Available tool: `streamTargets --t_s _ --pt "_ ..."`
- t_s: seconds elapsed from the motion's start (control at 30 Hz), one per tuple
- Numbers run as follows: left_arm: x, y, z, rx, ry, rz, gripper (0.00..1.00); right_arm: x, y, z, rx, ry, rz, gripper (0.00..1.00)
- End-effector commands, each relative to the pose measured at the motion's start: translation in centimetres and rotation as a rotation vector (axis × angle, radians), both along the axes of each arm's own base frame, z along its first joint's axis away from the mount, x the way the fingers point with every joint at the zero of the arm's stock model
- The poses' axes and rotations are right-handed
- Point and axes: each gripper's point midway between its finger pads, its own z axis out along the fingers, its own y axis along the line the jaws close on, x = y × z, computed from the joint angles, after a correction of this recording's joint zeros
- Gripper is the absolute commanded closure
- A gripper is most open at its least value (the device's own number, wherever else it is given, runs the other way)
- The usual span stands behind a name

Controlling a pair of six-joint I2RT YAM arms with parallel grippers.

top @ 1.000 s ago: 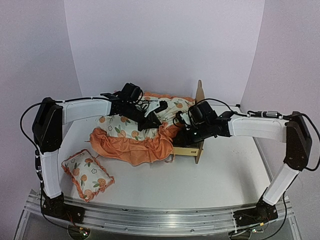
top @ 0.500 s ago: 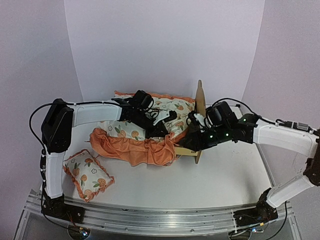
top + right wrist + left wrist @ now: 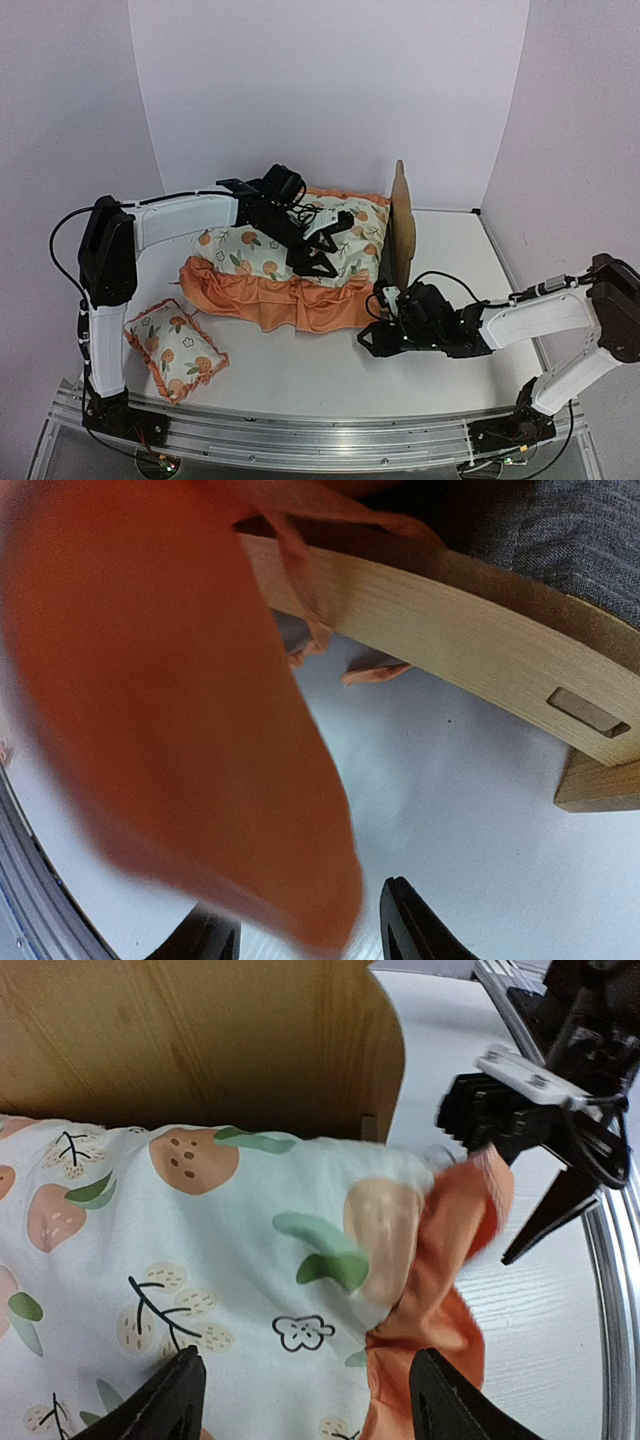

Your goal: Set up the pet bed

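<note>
The left fingers (image 3: 175, 1400) stand spread just above one fruit-print mattress cushion (image 3: 270, 262), gripping nothing. The right fingers (image 3: 410, 932) stand spread low over the worktop (image 3: 420, 385), with the cushion's orange ruffle (image 3: 180, 730) hanging between them. One pet bed (image 3: 403, 225) stands mid-worktop under the cushion, headboard upright. One small pillow (image 3: 175, 350) lies well apart, beside the left arm.

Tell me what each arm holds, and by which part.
Nothing is gripped, it seems. The left gripper is open above the mattress cushion; the right gripper's fingers stand apart with the orange ruffle hanging loosely between them.
</note>
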Motion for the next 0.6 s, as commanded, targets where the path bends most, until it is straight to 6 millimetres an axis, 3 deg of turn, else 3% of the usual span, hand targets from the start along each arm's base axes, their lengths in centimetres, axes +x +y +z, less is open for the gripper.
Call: streamTargets --t_s 0.0,0.23,0.43,0.57 --pt "-1.9 2.8 4.3 0.011 -0.127 -0.054 0.22 2.2 1.3 1.6 0.161 -0.072 -0.112 0.5" --pt "-0.8 6.3 -3.9 0.26 -0.202 0.04 0.29 2.0 1.6 -0.7 0.181 -0.029 -0.122 0.5" --pt "1.3 6.2 -6.2 0.31 -0.244 0.091 0.31 1.7 1.7 -1.3 0.189 -0.007 -0.118 0.51" --pt "1.1 6.3 -8.3 0.351 -0.218 0.09 0.4 1.4 1.3 -1.3 0.187 -0.008 -0.119 0.51"
